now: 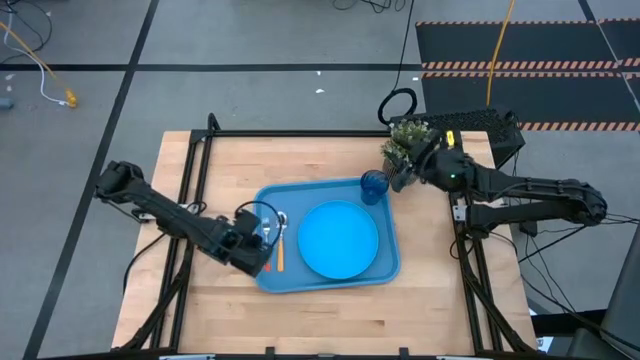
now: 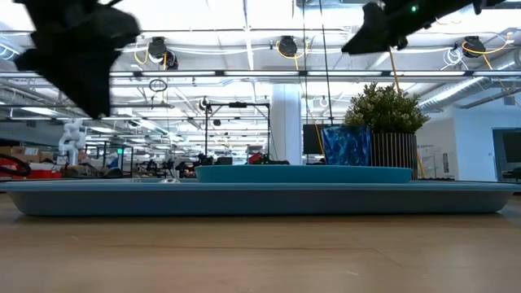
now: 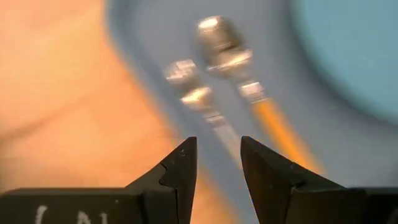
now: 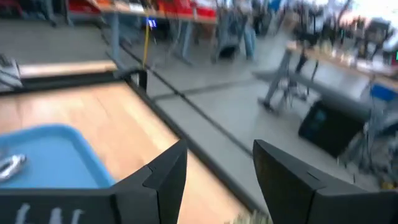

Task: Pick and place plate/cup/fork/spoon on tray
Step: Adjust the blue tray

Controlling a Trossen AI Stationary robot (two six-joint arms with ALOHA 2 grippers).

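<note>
I count one tray (image 1: 268,278) on the table, and on it sit one plate (image 1: 339,239) in the middle, one cup (image 1: 374,186) in the far corner by the green plant (image 1: 406,140), and one fork (image 3: 194,93) and one spoon (image 3: 225,48) lying side by side near the tray's left edge. My left gripper (image 1: 256,238) hangs just over those two — its fingers (image 3: 178,174) are a little apart and hold nothing. My right gripper (image 1: 400,170) is up beside the plant and the cup, fingers partly open and holding nothing.
</note>
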